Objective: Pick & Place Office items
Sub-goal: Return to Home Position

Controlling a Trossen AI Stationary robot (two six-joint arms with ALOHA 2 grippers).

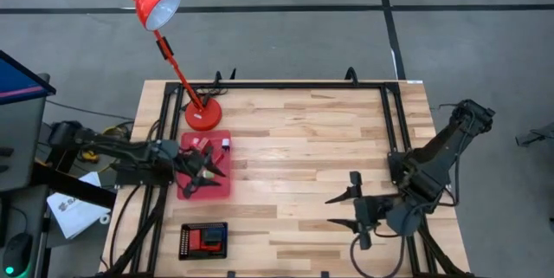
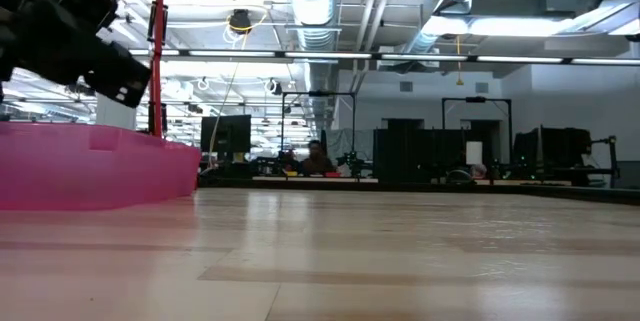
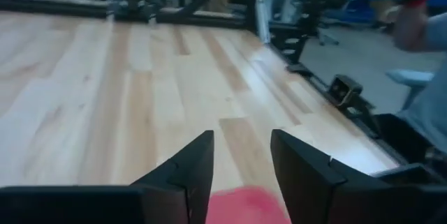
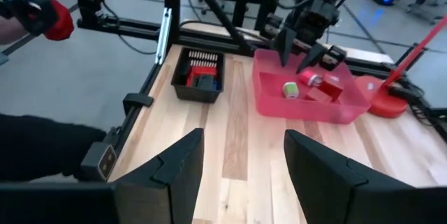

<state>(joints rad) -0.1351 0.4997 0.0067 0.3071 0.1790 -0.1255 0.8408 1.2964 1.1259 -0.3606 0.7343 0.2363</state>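
Jaws parted and empty, the left gripper [image 1: 208, 172] is hovering over the red tray [image 1: 221, 190] at nine o'clock, office items [image 4: 289, 90] lying inside, the right gripper [image 1: 329, 210] idling open at four o'clock; pulling back low could be snagging the tray wall.

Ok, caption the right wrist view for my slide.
Past the right gripper, jaws open: left gripper above the red tray holding small office items, black bin beside it.

Office items [image 4: 328, 88] (red, green) in red tray [image 4: 307, 110]
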